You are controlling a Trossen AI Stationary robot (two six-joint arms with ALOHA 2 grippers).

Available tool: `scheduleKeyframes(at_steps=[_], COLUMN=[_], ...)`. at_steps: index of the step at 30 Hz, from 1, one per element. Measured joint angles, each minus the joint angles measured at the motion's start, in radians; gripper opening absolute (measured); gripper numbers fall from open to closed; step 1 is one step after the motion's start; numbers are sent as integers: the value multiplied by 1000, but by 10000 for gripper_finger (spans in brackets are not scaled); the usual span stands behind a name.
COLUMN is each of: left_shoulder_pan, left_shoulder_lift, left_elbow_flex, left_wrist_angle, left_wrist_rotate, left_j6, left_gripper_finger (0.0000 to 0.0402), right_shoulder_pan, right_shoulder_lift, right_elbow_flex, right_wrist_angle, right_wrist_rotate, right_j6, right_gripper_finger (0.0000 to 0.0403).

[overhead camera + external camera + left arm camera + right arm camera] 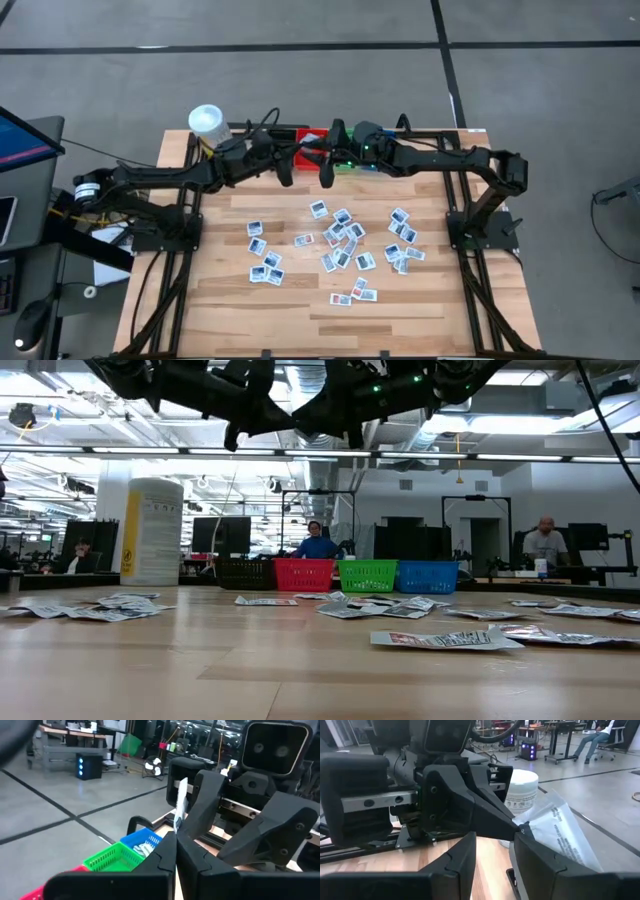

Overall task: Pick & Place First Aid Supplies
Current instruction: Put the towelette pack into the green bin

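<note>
Left tool clamped on a white packet (559, 832), right tool part open just beside it

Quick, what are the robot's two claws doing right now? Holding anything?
Left gripper: closed, pinching a white packet near the bins.
Right gripper: fingers apart, with that packet beside one finger, not between them.

Wood table (230, 310) w/ scattered white packets (340, 240), four bins (338, 575) along back edge, white tub (151, 531) at corner.
</note>
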Motion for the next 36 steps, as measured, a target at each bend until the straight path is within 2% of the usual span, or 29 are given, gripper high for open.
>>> scheduleKeyframes(at_steps=[9, 20, 23, 27, 30, 36], left_shoulder_pan=[10, 10, 10, 10, 10, 10], left_shoulder_lift=[5, 5, 5, 5, 5, 5], left_elbow_flex=[6, 6, 6, 5, 5, 4], left_wrist_angle=[3, -2, -2, -2, -2, -2], left_wrist_rotate=[7, 3, 3, 2, 1, 0], left_j6=[35, 80, 80, 80, 80, 80], left_gripper_finger=[5, 5, 6, 8, 7, 9], right_shoulder_pan=[0, 12, 17, 18, 5, -27], right_shoulder_lift=[-3, -52, -77, -112, -130, -120], right_elbow_flex=[0, -1, 2, 2, 1, 1], right_wrist_angle=[2, 19, 24, -24, -88, -211], right_wrist_rotate=[3, 1, 42, 170, 217, 158], right_j6=[-13, -197, -272, -348, -350, -267], right_gripper_finger=[129, 129, 129, 129, 129, 129])
